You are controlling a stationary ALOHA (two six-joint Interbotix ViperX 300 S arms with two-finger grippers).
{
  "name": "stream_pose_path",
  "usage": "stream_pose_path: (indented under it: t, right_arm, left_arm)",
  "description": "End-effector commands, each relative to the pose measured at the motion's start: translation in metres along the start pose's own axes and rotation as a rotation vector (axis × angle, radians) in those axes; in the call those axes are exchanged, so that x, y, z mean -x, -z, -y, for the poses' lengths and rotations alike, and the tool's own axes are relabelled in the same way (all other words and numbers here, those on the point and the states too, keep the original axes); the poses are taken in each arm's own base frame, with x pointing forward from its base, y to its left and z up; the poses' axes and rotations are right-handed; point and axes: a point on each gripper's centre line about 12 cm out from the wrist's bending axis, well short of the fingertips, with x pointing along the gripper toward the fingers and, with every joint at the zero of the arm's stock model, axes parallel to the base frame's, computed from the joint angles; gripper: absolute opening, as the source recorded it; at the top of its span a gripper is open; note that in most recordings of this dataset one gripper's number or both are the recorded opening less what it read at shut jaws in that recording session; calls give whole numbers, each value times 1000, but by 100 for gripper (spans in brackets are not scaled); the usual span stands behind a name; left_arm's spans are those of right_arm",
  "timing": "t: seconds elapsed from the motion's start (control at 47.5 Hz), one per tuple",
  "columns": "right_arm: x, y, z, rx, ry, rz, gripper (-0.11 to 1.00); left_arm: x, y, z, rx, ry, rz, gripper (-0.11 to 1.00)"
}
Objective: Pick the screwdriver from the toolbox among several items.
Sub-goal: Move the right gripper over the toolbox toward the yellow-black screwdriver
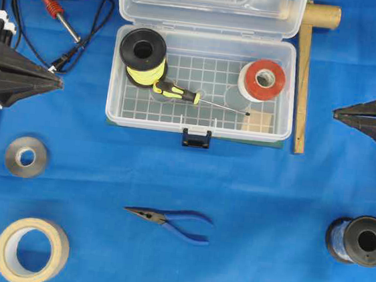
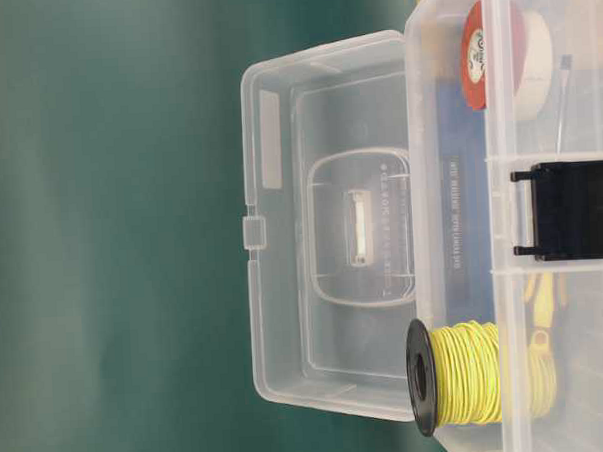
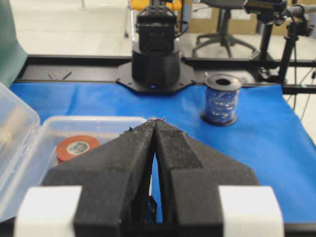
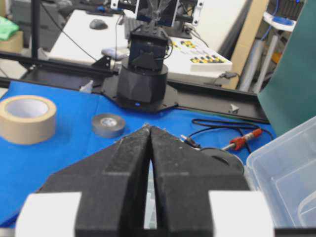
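Observation:
The clear toolbox (image 1: pixel 279 134) stands open at the back middle, lid tipped back. Inside, the yellow-and-black screwdriver (image 1: pixel 177 92) lies across the gridded floor, shaft pointing right. A yellow wire spool (image 1: pixel 143 57) stands at its left end, a red-and-white tape roll (image 1: pixel 262 80) at the right, a tan block (image 1: pixel 257 123) at the front right. My left gripper (image 1: pixel 61 82) is shut and empty, left of the box. My right gripper (image 1: pixel 334 114) is shut and empty, right of the box. The tape roll (image 3: pixel 76 147) shows in the left wrist view.
A red soldering iron (image 1: pixel 49 4) with black cord lies at the back left. A grey tape roll (image 1: pixel 26 156) and a tan tape roll (image 1: pixel 31 250) lie front left. Blue-handled pliers (image 1: pixel 173 221) lie front middle. A blue wire spool (image 1: pixel 359 240) stands front right. A wooden piece (image 1: pixel 304 79) lies right of the box.

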Motion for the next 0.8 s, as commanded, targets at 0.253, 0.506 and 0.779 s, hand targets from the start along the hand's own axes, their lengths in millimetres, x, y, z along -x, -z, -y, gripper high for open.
stream_pose_path:
  t: [0.253,0.506,0.779]
  right_arm:
    - [-52,-22,4,-81,26,-223,5]
    - [-119,-31,18,-238,107,-474,5]
    - [-186,-1,55,-443,301,-764,37]
  left_arm:
    - [-3,-9,-1,19,-6,38,0]
    - [-4,-5,-1,20,-7,18,0]
    - [-4,-4,-1,20,-8,18,0]
